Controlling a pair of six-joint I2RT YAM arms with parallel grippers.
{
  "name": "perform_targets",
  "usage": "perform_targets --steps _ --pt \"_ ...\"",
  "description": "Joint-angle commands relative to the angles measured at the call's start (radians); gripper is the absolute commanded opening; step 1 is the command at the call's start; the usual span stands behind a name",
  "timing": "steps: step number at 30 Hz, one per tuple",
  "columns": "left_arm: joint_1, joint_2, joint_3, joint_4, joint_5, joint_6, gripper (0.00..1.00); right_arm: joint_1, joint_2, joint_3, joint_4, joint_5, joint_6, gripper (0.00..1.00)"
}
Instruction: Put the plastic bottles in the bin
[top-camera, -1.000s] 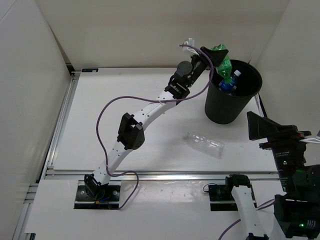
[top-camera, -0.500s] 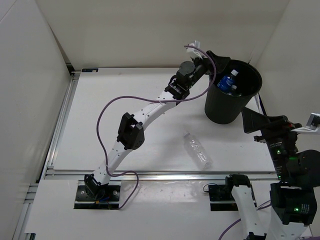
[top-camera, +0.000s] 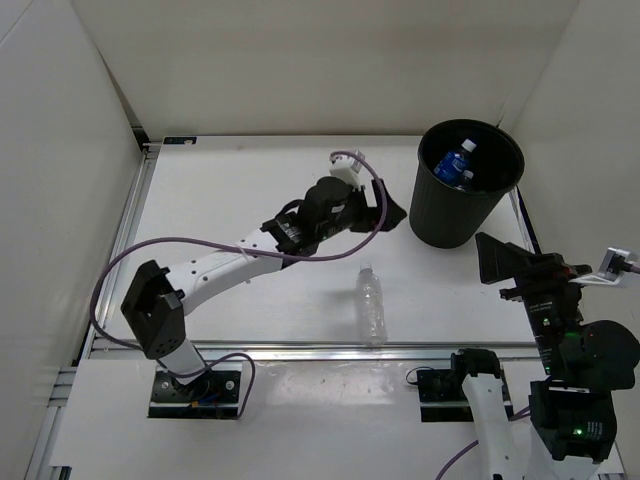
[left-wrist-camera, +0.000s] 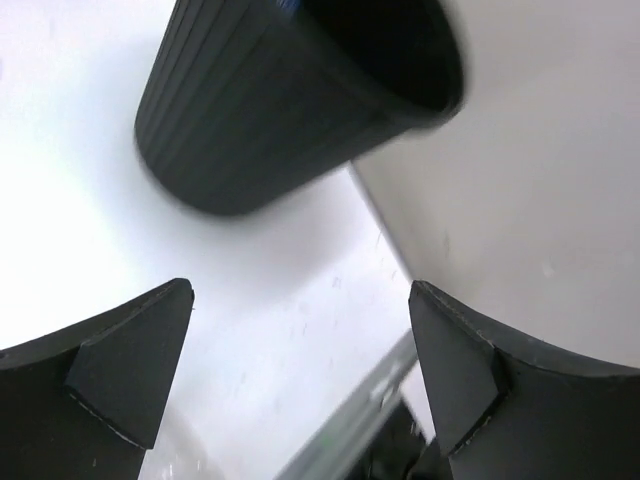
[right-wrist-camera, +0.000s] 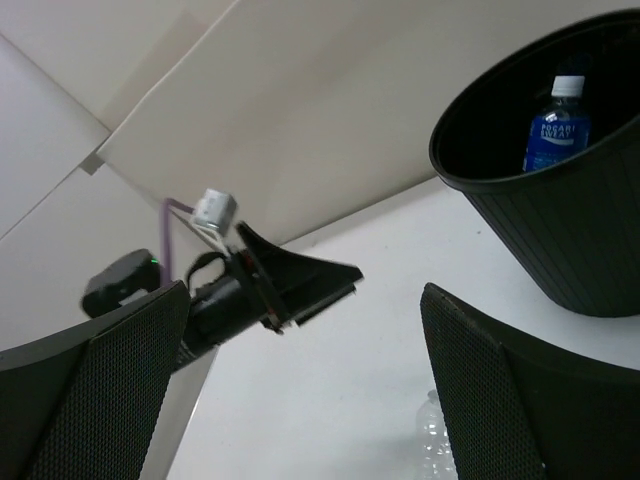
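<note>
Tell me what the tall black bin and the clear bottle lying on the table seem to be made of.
Tall round black bin: likely moulded plastic, matte, with fine vertical ribs down its wall. Small clear bottle lying on its side: probably thin transparent plastic, see-through with a ridged body.

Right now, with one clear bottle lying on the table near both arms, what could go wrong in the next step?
1. The clear bottle lies on its side; a finger touching it off-centre may roll it away.
2. The left gripper and the right gripper, both open, are near it; reaching together, they might collide.
3. The bin narrows toward its base, so a bump from an arm could tip it.
</note>
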Motion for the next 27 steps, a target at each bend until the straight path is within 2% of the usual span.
perform_targets --steps 1,3,5,10,15,22,23,24,27 --pt "-0.006 0.048 -0.111 -0.143 0.073 -0.092 1.0 0.0 -0.031 -0.029 0.042 -0.006 0.001 1.0" --pt "-0.027 0.057 -0.122 -0.234 0.101 -0.108 1.0 0.0 -0.061 -0.045 0.042 -0.006 0.001 1.0" --pt "-0.04 0.068 -0.151 -0.304 0.065 -0.137 1.0 0.0 -0.072 -0.054 0.042 0.006 0.001 1.0" --pt "-0.031 0.12 -0.167 -0.397 0.031 -0.155 1.0 0.0 -0.081 -0.054 0.021 0.018 -0.008 1.0" --pt "-0.031 0.168 -0.157 -0.424 0.04 -0.155 1.0 0.0 -0.081 -0.041 -0.008 0.038 -0.037 1.0" --pt "-0.031 0.29 -0.139 -0.446 0.152 -0.139 1.0 0.0 -0.081 -0.052 -0.018 0.08 -0.047 1.0" --pt "-0.031 0.321 -0.127 -0.446 0.161 -0.129 0.96 0.0 -0.09 -0.052 -0.018 0.08 -0.047 1.0" --pt "-0.031 0.335 -0.114 -0.457 0.173 -0.12 0.85 0.0 -0.091 -0.061 -0.018 0.08 -0.047 1.0" --pt "-0.031 0.353 -0.075 -0.466 0.174 -0.094 0.62 0.0 -0.091 -0.061 -0.018 0.08 -0.047 1.0"
